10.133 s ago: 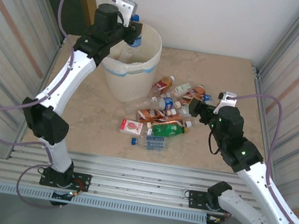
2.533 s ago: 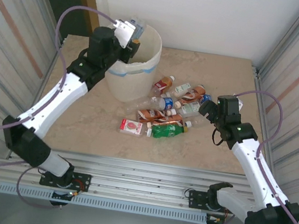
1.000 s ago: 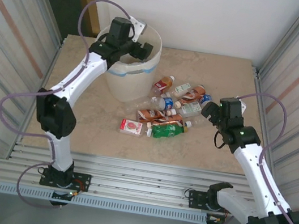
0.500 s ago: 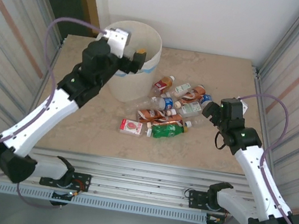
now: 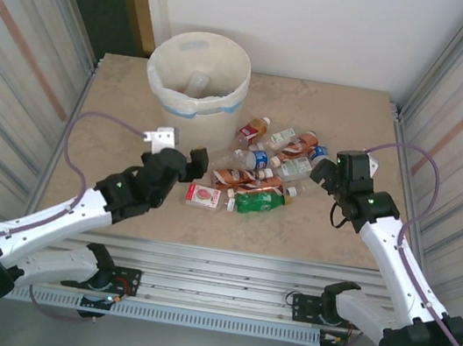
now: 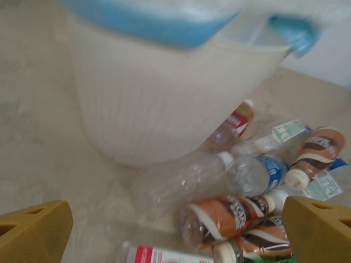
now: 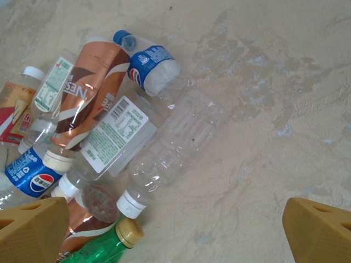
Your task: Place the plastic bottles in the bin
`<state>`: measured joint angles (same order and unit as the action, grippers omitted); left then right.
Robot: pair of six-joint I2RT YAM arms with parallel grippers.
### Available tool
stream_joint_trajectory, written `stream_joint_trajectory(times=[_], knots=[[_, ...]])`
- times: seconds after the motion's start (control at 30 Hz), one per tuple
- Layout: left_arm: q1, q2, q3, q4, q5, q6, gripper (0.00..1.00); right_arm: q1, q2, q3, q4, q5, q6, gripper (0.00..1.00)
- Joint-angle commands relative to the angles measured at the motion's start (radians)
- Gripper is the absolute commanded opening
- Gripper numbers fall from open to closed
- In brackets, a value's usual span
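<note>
The plastic bottles [image 5: 258, 173] lie in a heap at mid-table, among them a green one [image 5: 260, 201] and a red-labelled one [image 5: 204, 196]. The cream bin [image 5: 230, 75] with a blue band stands at the back left, and a clear bottle [image 5: 195, 83] lies inside it. My left gripper [image 5: 188, 164] hovers open and empty just left of the heap. Its wrist view shows the bin's wall [image 6: 164, 98], a clear bottle [image 6: 208, 178] and a brown-labelled one [image 6: 230, 216] ahead. My right gripper [image 5: 325, 169] is open at the heap's right edge, above a clear white-capped bottle [image 7: 170, 153].
Metal side walls [image 5: 12, 101] close in the table left and right. Bare tabletop [image 5: 357, 114] stretches right of the heap and behind it, and more [image 5: 123, 133] lies left of the bin. An aluminium rail [image 5: 213, 281] runs along the near edge.
My left arm has swung down from the bin's rim to the table, stopping left of the heap, now wide open. The right arm has hardly moved.
</note>
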<state>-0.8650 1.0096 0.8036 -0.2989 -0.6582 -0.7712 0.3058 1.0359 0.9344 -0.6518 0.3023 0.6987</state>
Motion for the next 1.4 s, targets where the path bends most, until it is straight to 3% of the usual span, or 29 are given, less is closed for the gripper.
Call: stream_joint_trajectory(times=[0.0, 0.23, 0.43, 0.53, 0.7, 1.03, 1.37], knots=[[-0.049, -0.013, -0.056, -0.137, -0.134, -0.387, 0.97, -0.007, 0.014, -0.006, 0.009, 0.012, -0.018, 0.98], [-0.142, 0.134, -0.057, -0.236, -0.126, -0.722, 0.92, -0.007, 0.039, 0.006, 0.012, -0.005, -0.02, 0.98], [-0.145, 0.319, 0.078, -0.434, -0.057, -0.971, 0.92, -0.007, 0.026, -0.003, 0.01, -0.007, -0.019, 0.98], [-0.132, 0.367, 0.1, -0.424, -0.02, -0.958, 0.92, -0.007, 0.016, -0.015, 0.009, -0.003, -0.021, 0.98], [-0.075, 0.382, 0.033, -0.218, 0.118, -0.868, 0.93, -0.008, 0.016, -0.028, 0.013, 0.003, -0.024, 0.98], [-0.007, 0.489, 0.069, -0.135, 0.267, -0.853, 0.92, -0.009, 0.041, -0.032, 0.031, -0.011, -0.025, 0.98], [0.027, 0.553, 0.086, -0.11, 0.295, -0.864, 0.91, -0.013, 0.054, -0.036, 0.043, -0.016, -0.039, 0.98]])
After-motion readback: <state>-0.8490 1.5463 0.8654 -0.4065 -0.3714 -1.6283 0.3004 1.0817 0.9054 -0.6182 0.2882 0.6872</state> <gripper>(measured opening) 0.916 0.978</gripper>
